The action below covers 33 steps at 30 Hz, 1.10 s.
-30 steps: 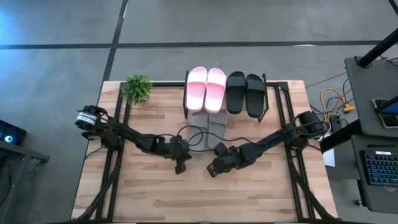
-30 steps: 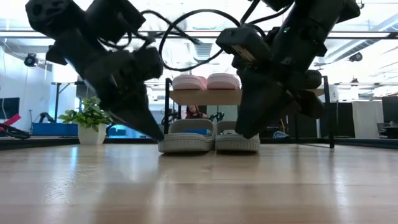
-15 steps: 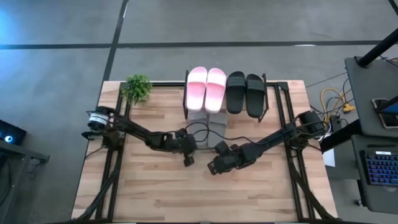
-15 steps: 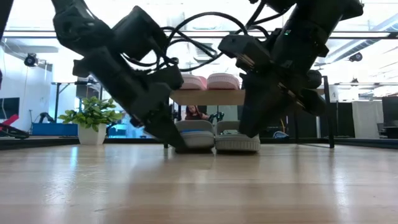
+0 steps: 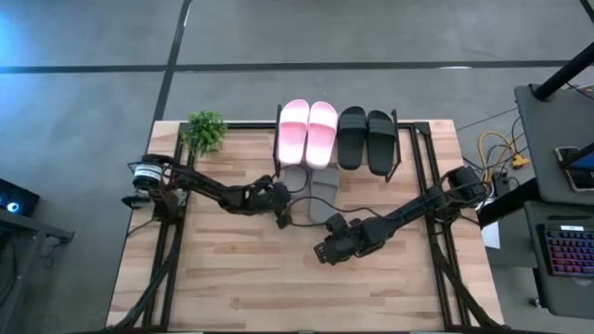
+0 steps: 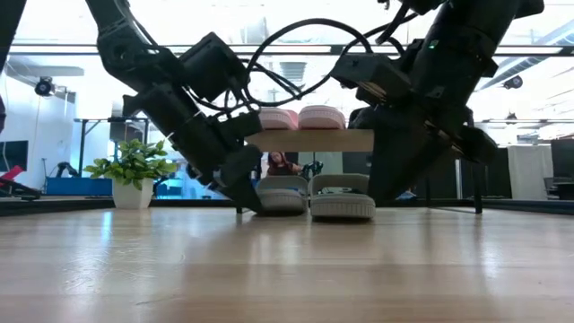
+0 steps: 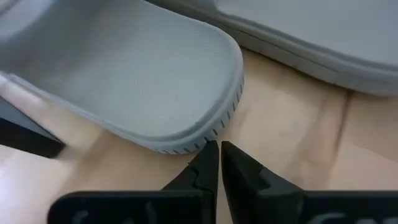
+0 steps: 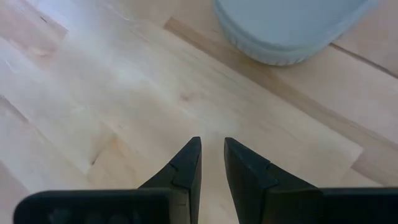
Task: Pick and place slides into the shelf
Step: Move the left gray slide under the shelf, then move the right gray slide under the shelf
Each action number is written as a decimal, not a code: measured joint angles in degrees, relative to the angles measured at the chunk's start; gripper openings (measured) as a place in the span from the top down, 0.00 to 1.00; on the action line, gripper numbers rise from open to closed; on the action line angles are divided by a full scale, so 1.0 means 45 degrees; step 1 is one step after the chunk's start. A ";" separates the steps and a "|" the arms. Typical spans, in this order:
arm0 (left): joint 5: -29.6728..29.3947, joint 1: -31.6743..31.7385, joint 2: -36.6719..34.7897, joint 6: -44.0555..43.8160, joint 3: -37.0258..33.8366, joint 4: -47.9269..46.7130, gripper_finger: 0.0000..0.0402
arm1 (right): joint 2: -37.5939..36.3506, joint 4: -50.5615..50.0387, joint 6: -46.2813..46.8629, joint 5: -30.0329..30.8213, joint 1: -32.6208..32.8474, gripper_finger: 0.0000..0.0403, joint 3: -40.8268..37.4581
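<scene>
While the pink pair (image 5: 308,130) and the black pair (image 5: 366,138) sit side by side on top of the shelf (image 5: 398,139), the grey-green pair (image 6: 312,196) lies on the tabletop (image 5: 223,278) under the shelf's front edge, heels sticking out. At the heel of the left grey-green slide (image 7: 124,74) is the left hand (image 7: 219,155), its fingers pressed together with nothing between them, tips just beside the sole's ribbed rim. Farther back from the shelf, the right hand (image 8: 211,152) hovers low over bare wood, fingers a narrow gap apart and holding nothing, the right grey-green slide's heel (image 8: 289,28) lying ahead of it. A potted plant (image 5: 203,132) stands at the tabletop's far left corner.
</scene>
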 joint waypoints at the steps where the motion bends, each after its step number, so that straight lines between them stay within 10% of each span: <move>1: 0.0001 0.0078 0.0001 0.0100 0.0000 0.0085 0.99 | 0.0000 -0.0009 0.0065 0.0000 0.0028 0.84 0.0000; 12: -0.0329 -0.0140 -0.0167 0.0913 0.0002 0.0610 0.99 | 0.0000 -0.0034 0.0201 0.0289 0.0238 0.84 0.0000; 33: -0.2072 -0.4750 -0.2747 -0.1810 -0.0457 -0.1391 0.99 | 0.0024 0.0041 -0.0052 0.0608 -0.0456 0.84 -0.0202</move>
